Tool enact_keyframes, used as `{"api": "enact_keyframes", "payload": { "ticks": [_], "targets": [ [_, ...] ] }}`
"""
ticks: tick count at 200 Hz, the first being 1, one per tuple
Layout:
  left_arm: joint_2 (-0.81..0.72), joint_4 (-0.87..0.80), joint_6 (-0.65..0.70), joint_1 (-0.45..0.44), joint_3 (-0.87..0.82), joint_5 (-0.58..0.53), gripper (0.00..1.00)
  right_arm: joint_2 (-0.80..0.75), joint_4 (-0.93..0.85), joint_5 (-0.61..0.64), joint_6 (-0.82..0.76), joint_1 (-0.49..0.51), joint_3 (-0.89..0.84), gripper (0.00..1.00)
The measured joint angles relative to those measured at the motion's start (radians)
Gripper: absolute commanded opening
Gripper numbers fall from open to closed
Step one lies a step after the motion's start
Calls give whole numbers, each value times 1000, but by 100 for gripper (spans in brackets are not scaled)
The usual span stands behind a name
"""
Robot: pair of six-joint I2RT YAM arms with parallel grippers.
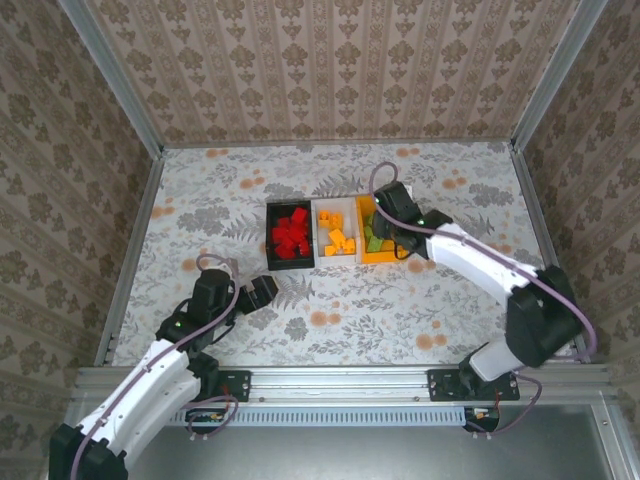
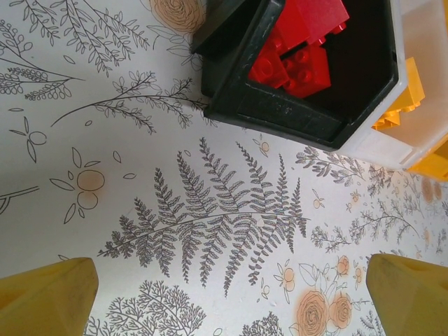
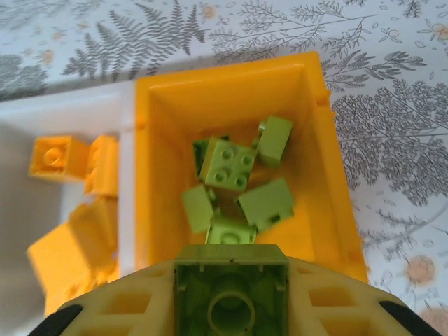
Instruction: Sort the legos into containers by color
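Observation:
Three bins stand side by side mid-table. The black bin [image 1: 271,240] [image 2: 280,115] holds red legos [image 1: 291,238] [image 2: 301,56]. In the white bin [image 1: 322,208] [image 3: 77,112] lie orange legos [image 1: 339,240] [image 3: 70,238]. Several light green legos [image 3: 227,164] sit in the orange bin [image 1: 378,258] [image 3: 231,73]. My right gripper [image 1: 385,235] [image 3: 231,280] hangs over the orange bin, shut on a light green lego [image 3: 231,294] with its hollow underside facing the camera. Low over the tablecloth, near the black bin's front left corner, my left gripper [image 1: 262,292] [image 2: 231,297] is open with nothing between its fingers.
The table [image 1: 400,310] wears a floral cloth and is boxed in by patterned walls on three sides. The right arm reaches diagonally from the near right toward the bins.

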Motion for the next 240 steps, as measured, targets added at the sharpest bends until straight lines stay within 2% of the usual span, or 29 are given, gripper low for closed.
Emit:
{"api": "enact_keyframes", "payload": {
  "ticks": [12,47,81,102,146,155,158,161,200,240],
  "targets": [
    [-6,-5,0,0,0,0,100,74,0,-3,-2,-24,50,38],
    [-13,-6,0,1,1,0,100,196,-4,-20,-17,-69,162,64],
    [-13,-28,0,5,21,-5,100,187,6,-26,-18,-76,198,70],
    [-4,-45,3,5,61,-19,100,118,34,-45,-14,-74,153,70],
    [93,-50,80,7,206,-129,100,-174,151,-72,12,-26,-99,75],
    [126,-40,109,8,241,-168,100,-226,171,-65,16,-2,-148,80],
    [142,-36,122,8,255,-185,100,-241,177,-60,17,7,-163,96],
    [153,-32,131,9,266,-197,100,-260,183,-53,20,19,-181,100],
    [327,59,275,40,370,-383,100,-378,239,69,58,129,-332,100],
    [526,125,402,225,466,-454,100,-421,233,183,154,138,-407,100]
  ]
}}
